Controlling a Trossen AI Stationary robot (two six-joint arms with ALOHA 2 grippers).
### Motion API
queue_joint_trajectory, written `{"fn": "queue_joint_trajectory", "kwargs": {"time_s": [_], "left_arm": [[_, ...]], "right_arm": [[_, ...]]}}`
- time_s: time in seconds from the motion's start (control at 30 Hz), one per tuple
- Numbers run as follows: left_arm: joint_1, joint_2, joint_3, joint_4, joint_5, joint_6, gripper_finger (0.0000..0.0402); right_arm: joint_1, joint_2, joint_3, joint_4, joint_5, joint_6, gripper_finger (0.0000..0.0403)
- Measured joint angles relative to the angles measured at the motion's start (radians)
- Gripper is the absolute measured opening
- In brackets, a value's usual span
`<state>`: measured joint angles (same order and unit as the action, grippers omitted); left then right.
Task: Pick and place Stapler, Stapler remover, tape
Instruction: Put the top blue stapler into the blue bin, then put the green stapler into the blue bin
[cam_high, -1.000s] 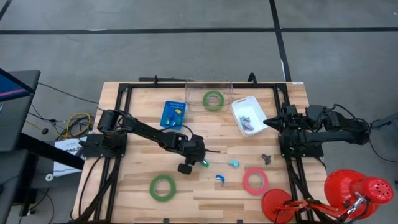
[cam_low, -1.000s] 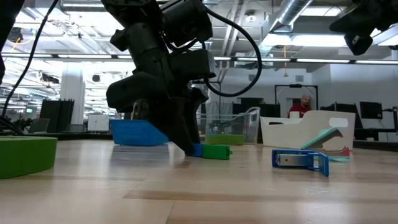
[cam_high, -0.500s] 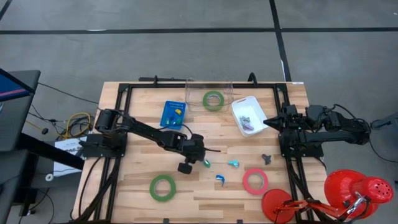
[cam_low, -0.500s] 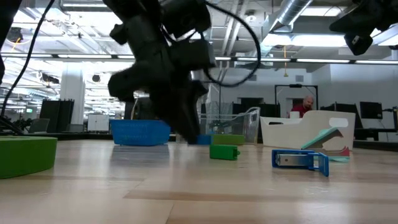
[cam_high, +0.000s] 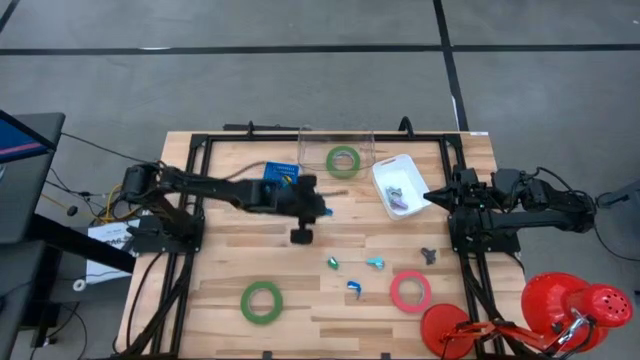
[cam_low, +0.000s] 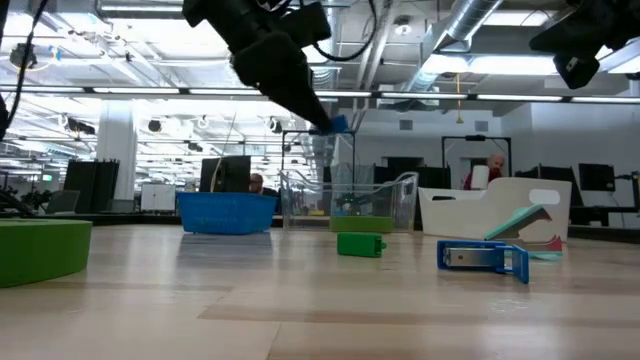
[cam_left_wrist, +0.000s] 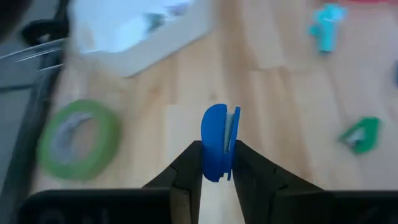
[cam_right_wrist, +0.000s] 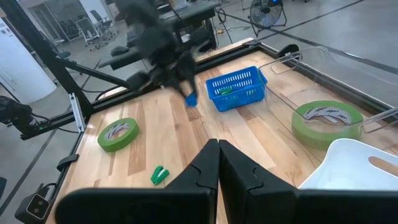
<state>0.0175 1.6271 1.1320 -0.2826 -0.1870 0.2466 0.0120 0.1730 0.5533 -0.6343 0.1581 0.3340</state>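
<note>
The left end effector (cam_high: 322, 212) is raised above the bench (cam_high: 220, 270), near the blue basket (cam_high: 279, 177), and its fingers (cam_left_wrist: 186, 168) are closed on a small blue stapler remover (cam_left_wrist: 217, 142). In the low view this blue piece (cam_low: 334, 125) is clearly high over the wood. The right end effector (cam_high: 432, 197) waits at the right side of the bench, beside the white tray (cam_high: 398, 183), with its fingers pressed together and holding nothing.

On the bench lie a small green piece (cam_high: 332, 263), a light blue piece (cam_high: 376, 263), another blue piece (cam_high: 353, 287) and a dark piece (cam_high: 428, 254). One green tape (cam_high: 261, 300) lies near the front left, the pinkish-red tape (cam_high: 410, 290) near the front right, and a second green tape (cam_high: 343, 161) is inside the clear container (cam_high: 336, 150) at the back.
</note>
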Motion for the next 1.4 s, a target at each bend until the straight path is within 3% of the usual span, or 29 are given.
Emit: {"fn": "queue_joint_trajectory", "kwargs": {"time_s": [0.53,0.97,1.13,1.4], "left_arm": [[0.301,-0.1,0.0,-0.339,0.0,-0.133,0.0068],[0.408,-0.099,-0.16,-0.34,0.006,-0.289,0.008],[0.407,-0.099,-0.166,-0.331,0.012,-0.281,0.0116],[0.408,-0.099,-0.166,-0.327,0.026,-0.295,0.0225]], "right_arm": [[0.0,0.0,0.0,-0.002,0.0,-0.003,0.0],[0.0,0.0,0.0,-0.002,0.0,-0.003,0.0],[0.0,0.0,0.0,-0.002,0.0,-0.002,0.0],[0.0,0.0,0.0,-0.002,0.0,-0.002,0.0]]}}
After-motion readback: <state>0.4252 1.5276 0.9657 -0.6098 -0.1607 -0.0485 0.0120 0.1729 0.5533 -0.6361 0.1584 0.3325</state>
